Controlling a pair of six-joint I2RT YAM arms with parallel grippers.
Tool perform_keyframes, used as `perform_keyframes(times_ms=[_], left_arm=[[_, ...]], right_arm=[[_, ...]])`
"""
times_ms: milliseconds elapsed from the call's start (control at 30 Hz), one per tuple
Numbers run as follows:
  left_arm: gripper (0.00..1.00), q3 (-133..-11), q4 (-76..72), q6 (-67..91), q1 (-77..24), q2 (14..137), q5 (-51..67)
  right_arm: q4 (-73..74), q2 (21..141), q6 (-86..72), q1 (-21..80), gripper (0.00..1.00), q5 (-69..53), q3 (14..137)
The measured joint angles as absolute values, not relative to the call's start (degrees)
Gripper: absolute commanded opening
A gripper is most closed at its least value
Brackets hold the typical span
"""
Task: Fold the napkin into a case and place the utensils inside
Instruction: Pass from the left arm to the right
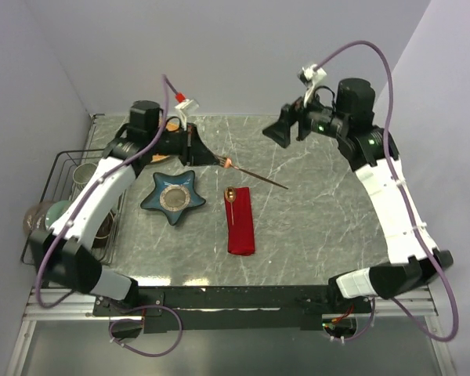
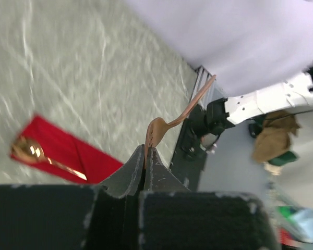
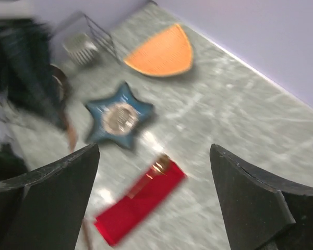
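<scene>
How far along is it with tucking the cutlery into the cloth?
The red napkin is already folded into a narrow case, and one spoon sits in it, bowl poking out. The left gripper is shut on a fork, clear of the case. The right gripper is open and empty. Left to do: slide the fork in.

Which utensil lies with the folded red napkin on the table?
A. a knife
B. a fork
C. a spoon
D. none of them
C: the spoon lies along the napkin with its round bowl poking past the cloth's far end, while the fork is clamped in the left end effector, off the cloth.
</scene>
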State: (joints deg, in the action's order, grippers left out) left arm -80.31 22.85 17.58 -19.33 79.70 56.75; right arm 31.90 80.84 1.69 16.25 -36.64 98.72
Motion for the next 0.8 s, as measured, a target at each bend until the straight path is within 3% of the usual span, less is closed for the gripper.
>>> perform_keyframes(times_ms=[133, 233, 333, 567, 800], left_arm=[[0.01, -81.9, 29.1, 19.3, -19.4, 86.6, 54.7], [0.01, -81.9, 32.7, 21.5, -19.4, 89.5, 52.8], [0.01, -81.9, 35.0, 22.7, -19.9, 90.6, 51.2], [0.01, -84.1, 40.5, 23.6, -22.2, 94.3, 48.3], [0.01, -84.1, 41.9, 25.6, -22.5, 97.5, 48.3]], right_arm=[[38.7, 77.4, 14.3, 17.3, 0.71, -35.4, 97.5], [47.4, 79.4, 23.0, 22.2, 0.61, -33.2, 100.6], [54.8, 82.2, 27.4, 27.1, 0.45, -32.7, 101.2], [64.7, 87.1, 29.1, 33.9, 0.37, -30.7, 98.7], [68.7, 94.9, 28.4, 38.0, 0.38, -30.0, 102.9]])
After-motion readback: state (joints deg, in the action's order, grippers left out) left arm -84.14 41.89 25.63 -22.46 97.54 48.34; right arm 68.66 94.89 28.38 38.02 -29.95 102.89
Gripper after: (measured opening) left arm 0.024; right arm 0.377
